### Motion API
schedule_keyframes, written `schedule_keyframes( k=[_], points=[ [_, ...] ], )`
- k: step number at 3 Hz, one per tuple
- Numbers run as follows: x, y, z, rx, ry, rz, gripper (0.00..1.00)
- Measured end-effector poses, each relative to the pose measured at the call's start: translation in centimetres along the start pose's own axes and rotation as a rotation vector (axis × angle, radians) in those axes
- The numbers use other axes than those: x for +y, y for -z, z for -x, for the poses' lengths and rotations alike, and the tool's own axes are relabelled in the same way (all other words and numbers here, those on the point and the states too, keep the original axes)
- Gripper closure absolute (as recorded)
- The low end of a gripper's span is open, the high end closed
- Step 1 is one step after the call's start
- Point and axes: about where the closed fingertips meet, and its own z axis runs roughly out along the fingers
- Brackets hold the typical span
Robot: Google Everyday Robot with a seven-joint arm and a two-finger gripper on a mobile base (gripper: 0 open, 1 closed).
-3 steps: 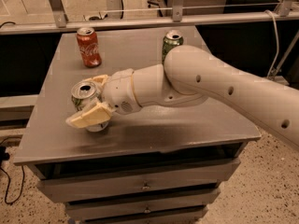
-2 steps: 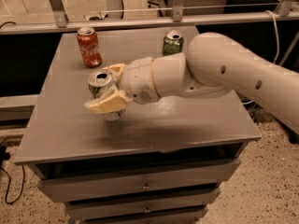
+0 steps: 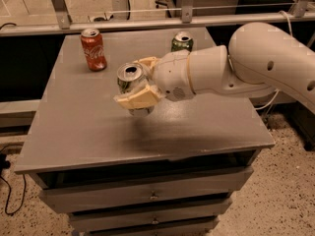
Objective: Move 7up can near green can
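Note:
The 7up can, silver with an open top, is held upright just above the grey table, near its middle. My gripper is shut on it, one cream finger across its front and the other behind it. The green can stands upright at the back of the table, right of centre, partly hidden behind my arm. The 7up can is to the front left of the green can, about a can's height away.
A red cola can stands at the back left of the table. A metal rail runs behind the table. Drawers sit below the tabletop. The floor is speckled at right.
My gripper has carried the 7up can from the table's front left up and to the right, toward the green can. The red and green cans have not moved.

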Motion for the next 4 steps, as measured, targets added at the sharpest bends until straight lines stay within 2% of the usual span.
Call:
schedule_keyframes(
  k=[1,2,4],
  points=[
    [-2.1,2.7,-1.5,0.017,-0.011,-0.079,1.0],
    [-5.8,6.0,-2.5,0.026,0.015,-0.163,1.0],
    [-14.3,11.9,-6.3,-0.026,0.006,-0.359,1.0]
  ],
)
